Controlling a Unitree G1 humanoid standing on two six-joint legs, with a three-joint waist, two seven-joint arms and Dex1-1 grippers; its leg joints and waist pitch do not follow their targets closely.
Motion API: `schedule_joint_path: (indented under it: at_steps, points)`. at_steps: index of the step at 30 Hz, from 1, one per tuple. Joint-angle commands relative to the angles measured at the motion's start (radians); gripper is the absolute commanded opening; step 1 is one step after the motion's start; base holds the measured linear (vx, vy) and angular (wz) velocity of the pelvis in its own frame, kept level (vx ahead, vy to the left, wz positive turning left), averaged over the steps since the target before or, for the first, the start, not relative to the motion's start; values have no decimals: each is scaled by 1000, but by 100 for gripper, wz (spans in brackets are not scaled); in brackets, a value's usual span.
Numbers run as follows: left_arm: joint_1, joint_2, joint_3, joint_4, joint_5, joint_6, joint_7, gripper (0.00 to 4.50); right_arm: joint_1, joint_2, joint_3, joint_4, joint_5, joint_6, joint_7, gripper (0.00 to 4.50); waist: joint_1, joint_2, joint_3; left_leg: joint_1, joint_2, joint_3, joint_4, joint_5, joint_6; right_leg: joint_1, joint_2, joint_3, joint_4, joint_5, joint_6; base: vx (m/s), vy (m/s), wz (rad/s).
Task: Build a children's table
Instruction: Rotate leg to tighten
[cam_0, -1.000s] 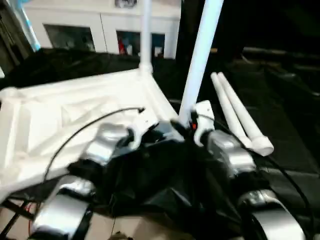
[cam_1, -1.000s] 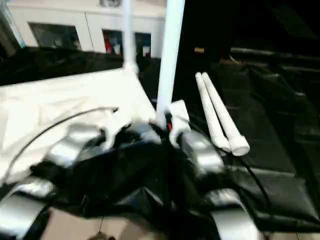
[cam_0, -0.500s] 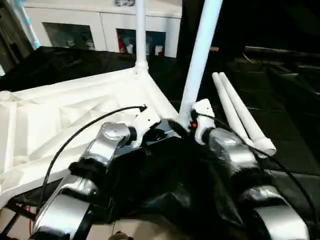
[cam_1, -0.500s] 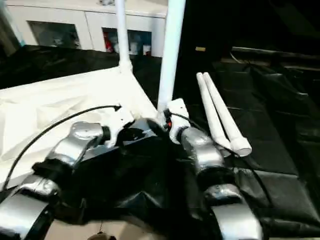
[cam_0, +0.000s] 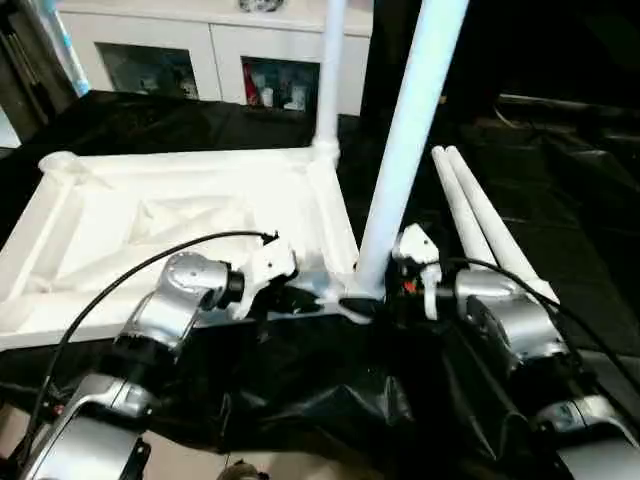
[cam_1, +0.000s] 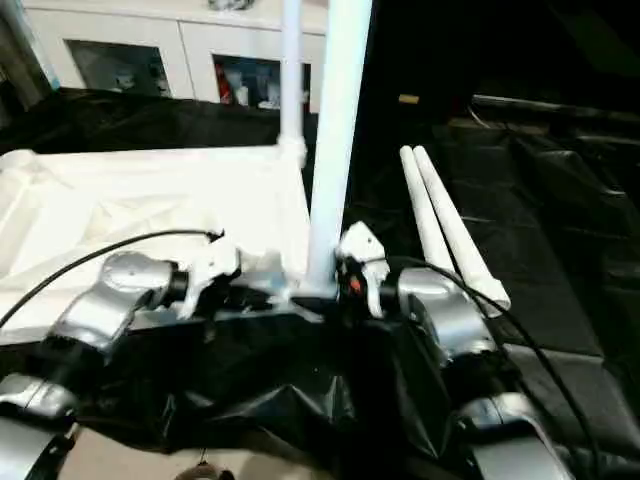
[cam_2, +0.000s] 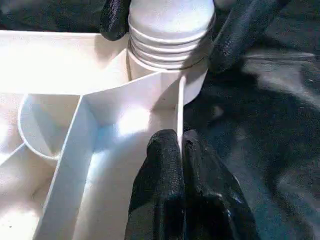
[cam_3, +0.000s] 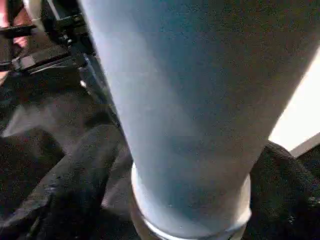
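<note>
Black sheeting (cam_0: 560, 260) underlies white ribbed tabletop (cam_0: 180, 205), two legs (cam_0: 405, 150) upright.

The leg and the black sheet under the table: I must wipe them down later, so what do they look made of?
The leg looks like smooth white moulded plastic, going by its even sheen and the moulded thread ridges at its base. The black sheet looks like thin glossy plastic film, since it wrinkles and catches highlights; it could be coated fabric.
</note>
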Motion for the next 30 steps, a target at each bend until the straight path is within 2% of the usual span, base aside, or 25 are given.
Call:
schedule_joint_path:
  at_steps: [1,3,4,7,11,14,17,18,19,20,23,25,27,28,29,30]
  points:
    - [1,-16,-20,-32,-30,-11,-15,0,5,10,44,-38,14,16,40,354,3,-11,-63,10,47,-14,-61,-197,52,50,-91,53,-78,-265,-176,0,0,0]
    - [7,-11,-21,-46,-34,-3,-21,0,11,7,46,-54,20,35,52,331,3,-9,-63,11,47,-14,-62,-197,50,49,-90,53,-79,-273,-170,0,0,0]
    - [10,-10,-20,-50,-35,0,-22,0,14,6,48,-60,22,41,54,324,3,-14,-63,10,48,-13,-62,-195,50,48,-89,53,-79,-269,-170,0,0,0]
    - [14,-11,-21,-58,-37,6,-19,0,20,10,56,-66,25,48,55,293,5,-11,-63,11,48,-13,-61,-190,48,48,-90,53,-78,-263,-171,0,0,0]
    - [4,-36,-5,-44,-30,20,37,0,21,33,51,-49,12,51,13,277,6,-12,-63,11,46,-13,-61,-188,47,48,-90,53,-78,-264,-169,0,0,0]
    - [-33,-79,13,9,-5,39,148,0,5,91,22,17,-30,46,-157,274,3,-15,-60,14,44,-15,-63,-204,33,44,-91,53,-85,-318,-156,0,0,0]
    - [-66,-116,28,51,7,51,230,0,-20,147,-13,93,-61,32,-326,273,-9,-17,-58,18,41,-18,-65,-238,7,41,-94,53,-94,-400,-136,0,0,0]
    - [-105,-158,45,93,11,70,312,0,-49,203,-63,158,-47,35,-457,273,-14,-15,-56,20,39,-18,-65,-253,7,38,-95,53,-99,-429,-131,0,0,0]
    - [-115,-168,49,103,12,75,331,0,-57,216,-75,173,-44,34,-490,272,-18,-13,-56,22,37,-18,-64,-262,2,35,-94,52,-104,-461,-121,0,0,0]
    - [-132,-185,55,120,13,83,363,0,-70,239,-95,199,-38,33,-543,272,-19,-13,-58,20,38,-20,-65,-254,-1,40,-96,52,-103,-459,-117,0,0,0]
    - [-198,-251,82,186,12,106,481,0,-113,301,-143,273,-35,12,-704,272,-17,-10,-62,21,38,-18,-63,-233,1,37,-92,55,-97,-386,-130,0,0,0]
    - [-226,-278,88,215,17,101,524,0,-129,321,-151,299,-45,-18,-748,272,-13,-10,-68,14,40,-17,-61,-182,11,47,-91,55,-82,-265,-157,0,0,0]
    - [-240,-290,85,232,24,83,532,0,-141,337,-170,314,-38,-39,-763,328,-10,-8,-71,11,37,-14,-58,-159,28,50,-90,55,-77,-195,-172,0,0,0]
    - [-243,-292,80,238,30,76,531,0,-146,343,-177,318,-32,-42,-762,328,-10,-9,-71,9,37,-15,-58,-151,33,52,-90,54,-73,-175,-178,0,0,0]
    - [-240,-286,59,243,51,54,519,0,-148,342,-180,312,-33,-56,-757,344,-7,-3,-74,9,38,-15,-56,-134,45,54,-90,54,-68,-132,-191,0,0,0]
    - [-240,-285,54,246,56,48,516,0,-149,342,-181,312,-37,-63,-761,351,-10,-6,-72,6,38,-15,-56,-127,55,56,-88,53,-67,-104,-195,0,0,0]
